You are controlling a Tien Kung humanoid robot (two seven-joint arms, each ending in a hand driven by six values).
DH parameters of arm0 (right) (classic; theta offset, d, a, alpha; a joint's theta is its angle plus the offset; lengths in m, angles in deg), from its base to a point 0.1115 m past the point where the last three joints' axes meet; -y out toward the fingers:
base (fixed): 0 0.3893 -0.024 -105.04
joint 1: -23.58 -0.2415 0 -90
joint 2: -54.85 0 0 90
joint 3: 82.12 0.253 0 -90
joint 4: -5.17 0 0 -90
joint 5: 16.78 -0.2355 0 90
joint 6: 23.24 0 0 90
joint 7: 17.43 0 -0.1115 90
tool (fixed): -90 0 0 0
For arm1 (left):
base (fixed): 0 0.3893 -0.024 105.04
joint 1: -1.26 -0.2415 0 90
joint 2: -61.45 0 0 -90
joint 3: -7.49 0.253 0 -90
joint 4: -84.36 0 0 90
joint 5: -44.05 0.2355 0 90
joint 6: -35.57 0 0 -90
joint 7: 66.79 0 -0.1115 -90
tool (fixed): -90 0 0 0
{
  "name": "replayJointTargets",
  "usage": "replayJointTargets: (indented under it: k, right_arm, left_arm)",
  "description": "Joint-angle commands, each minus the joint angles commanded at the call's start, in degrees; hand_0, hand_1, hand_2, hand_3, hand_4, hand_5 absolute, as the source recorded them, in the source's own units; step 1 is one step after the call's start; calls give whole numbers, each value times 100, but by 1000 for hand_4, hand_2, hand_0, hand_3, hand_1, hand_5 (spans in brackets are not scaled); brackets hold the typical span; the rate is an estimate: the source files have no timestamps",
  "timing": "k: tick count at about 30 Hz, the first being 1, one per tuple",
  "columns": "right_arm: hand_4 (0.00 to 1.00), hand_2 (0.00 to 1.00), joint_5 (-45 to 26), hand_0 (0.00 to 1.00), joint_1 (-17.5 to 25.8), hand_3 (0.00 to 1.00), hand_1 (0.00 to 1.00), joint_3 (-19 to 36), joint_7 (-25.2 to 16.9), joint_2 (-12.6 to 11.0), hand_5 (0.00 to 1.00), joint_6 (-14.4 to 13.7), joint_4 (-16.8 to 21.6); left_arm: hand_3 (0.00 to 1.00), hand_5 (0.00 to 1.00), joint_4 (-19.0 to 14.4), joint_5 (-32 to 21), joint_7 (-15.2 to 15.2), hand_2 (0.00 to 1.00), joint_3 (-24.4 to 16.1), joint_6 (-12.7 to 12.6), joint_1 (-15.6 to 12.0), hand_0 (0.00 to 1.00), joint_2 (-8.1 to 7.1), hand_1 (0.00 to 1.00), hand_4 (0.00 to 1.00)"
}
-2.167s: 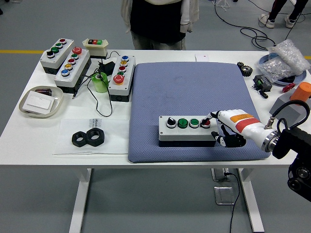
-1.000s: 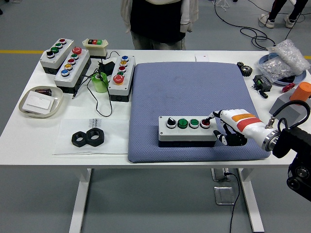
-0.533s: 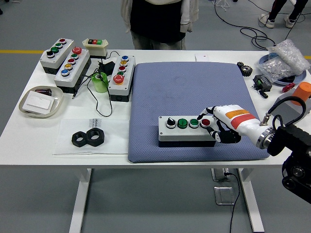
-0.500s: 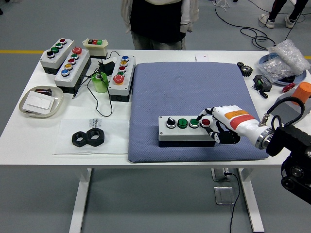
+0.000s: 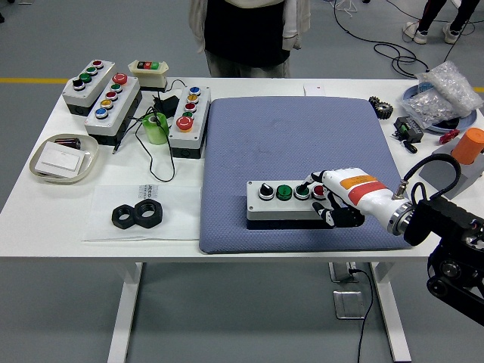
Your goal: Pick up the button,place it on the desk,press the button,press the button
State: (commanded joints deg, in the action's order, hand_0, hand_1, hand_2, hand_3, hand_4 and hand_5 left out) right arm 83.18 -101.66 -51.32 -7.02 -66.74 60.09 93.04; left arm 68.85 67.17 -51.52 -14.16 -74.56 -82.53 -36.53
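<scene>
A grey button box (image 5: 290, 203) lies on the blue mat (image 5: 299, 151), near its front edge. On top it carries a black knob, two green buttons and a red button (image 5: 320, 190) at its right end. My right hand (image 5: 327, 198) reaches in from the right over that end. Its index finger points left with the tip on the right-hand green button (image 5: 302, 190); the other fingers are curled down against the box's right side. The red button is partly covered by the hand. My left arm is out of view.
Several other button boxes (image 5: 112, 103) and a green tape roll (image 5: 156, 128) stand at the back left. A tray (image 5: 64, 159) and two black nuts (image 5: 138, 215) lie at the left. Clutter and an orange object (image 5: 469, 142) fill the right edge. A person (image 5: 248, 34) stands behind the table.
My right hand has slid left along the box: the fingertip was at the red button and now rests on the green button beside it. The box has not moved.
</scene>
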Motion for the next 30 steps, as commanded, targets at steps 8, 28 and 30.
replayJointTargets:
  k: [8,28,30]
  right_arm:
    - [581,27,18,86,4,704,2,-53,29,19,2,17,-59]
    - [716,594,-1594,704,572,998,546,1554,-476,-157,154,-754,397]
    - [721,847,-2005,909,726,998,771,1785,-609,-59,185,-859,428]
  left_arm:
    - [765,998,2,34,7,852,-21,2,-12,745,3,781,539]
    - [765,998,4,2,-7,853,9,10,1,744,-13,781,538]
    - [765,998,3,-30,-18,853,26,7,0,744,-15,781,538]
